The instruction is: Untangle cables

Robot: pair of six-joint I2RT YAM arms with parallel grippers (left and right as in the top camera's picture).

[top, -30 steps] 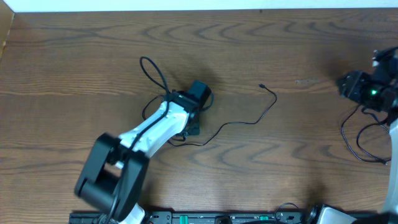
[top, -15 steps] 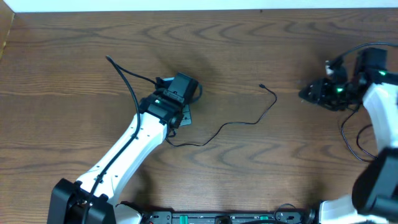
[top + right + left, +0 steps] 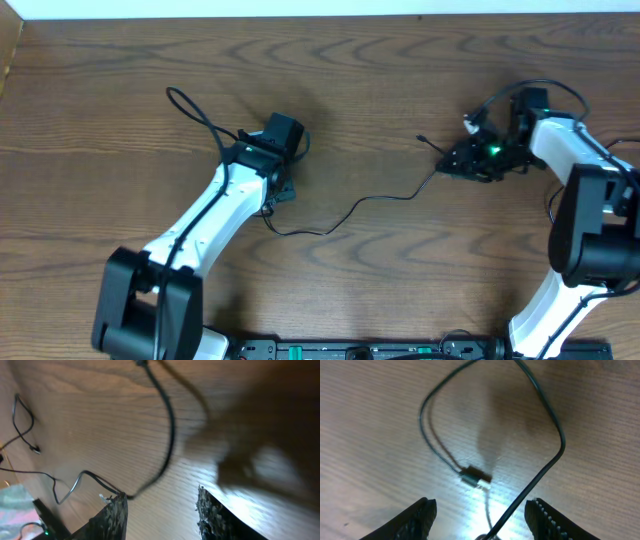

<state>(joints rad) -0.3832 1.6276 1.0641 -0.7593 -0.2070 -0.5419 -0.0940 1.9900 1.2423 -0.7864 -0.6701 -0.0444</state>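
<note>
Cable (image 3: pixel 385 197), black, snakes over the desk (image 3: pixel 120 60) from a loop at ten o'clock to its plug end at two. Left claw (image 3: pixel 480 510) is released, straddling it; right claw (image 3: pixel 160 505) gapes at that end. I'd say gripping comes next: clench there, pull toward three.

A thin black cable (image 3: pixel 555 425) loops across the brown wooden counter (image 3: pixel 370 420) ahead of the left claw (image 3: pixel 482 520). Its small metal plug (image 3: pixel 475 479) lies just ahead, between the parted fingers (image 3: pixel 422 515).

Slack, wavy thin black cable (image 3: pixel 390 196)
</note>
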